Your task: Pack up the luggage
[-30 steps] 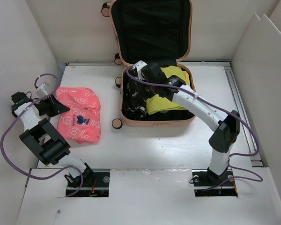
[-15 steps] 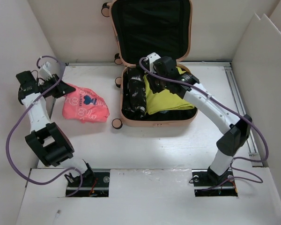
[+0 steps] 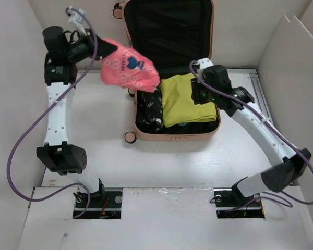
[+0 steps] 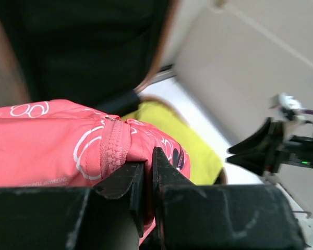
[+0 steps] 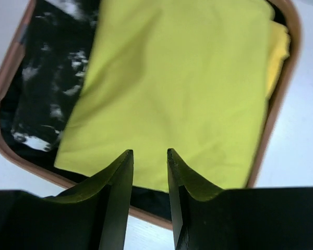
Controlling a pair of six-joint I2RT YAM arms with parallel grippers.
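Pouch [image 3: 129, 69], pink zippered fabric, clamped in left gripper [image 4: 147, 166] above peach-pink hard-shell suitcase [image 3: 173, 136].
Right gripper [image 5: 148, 162] — slightly parted, empty — over yellow cloth [image 5: 182, 88].

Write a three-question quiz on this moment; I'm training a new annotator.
1. True or false: the left gripper holds the pink pouch.
2. In the top view, what lies left of the yellow cloth inside the luggage? A) a black patterned item B) a shoe C) nothing
3. Fill in: the right gripper is ____ (open/shut).
Key: 1 true; 2 A; 3 open.
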